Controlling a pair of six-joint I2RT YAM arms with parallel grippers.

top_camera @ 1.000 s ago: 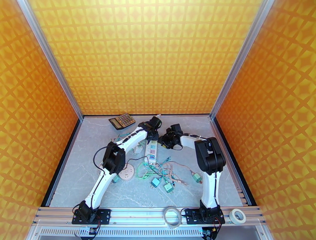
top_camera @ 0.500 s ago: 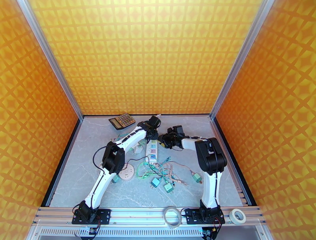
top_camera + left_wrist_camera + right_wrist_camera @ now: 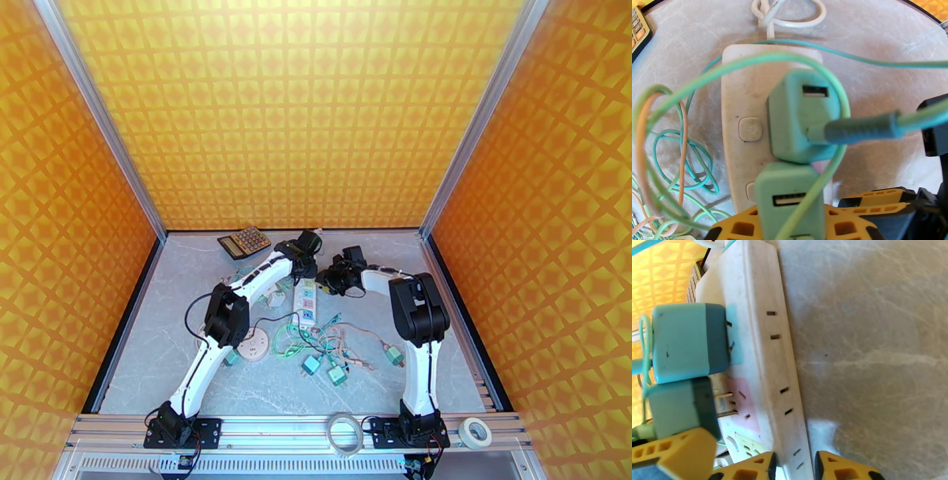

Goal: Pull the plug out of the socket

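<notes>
Plug [image 3: 784, 185] gripped by left end effector [image 3: 794, 225].

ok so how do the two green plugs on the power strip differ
The gripped plug is clamped in the left gripper; the free plug is in no gripper. The gripped plug is partly out of the power strip, prongs bared; the free plug sits nearly flush. Both are green cubes with a USB slot.

On the tabletop [image 3: 182, 268], centre frame, the power strip [image 3: 304, 300] lies lengthwise. Two plugs stand on it, upper plug [image 3: 804, 116] touching lower plug [image 3: 788, 197] in the left wrist view. To the strip's upper left, the calculator [image 3: 244, 241]; just below it, tangled cords [image 3: 316, 339].
</notes>
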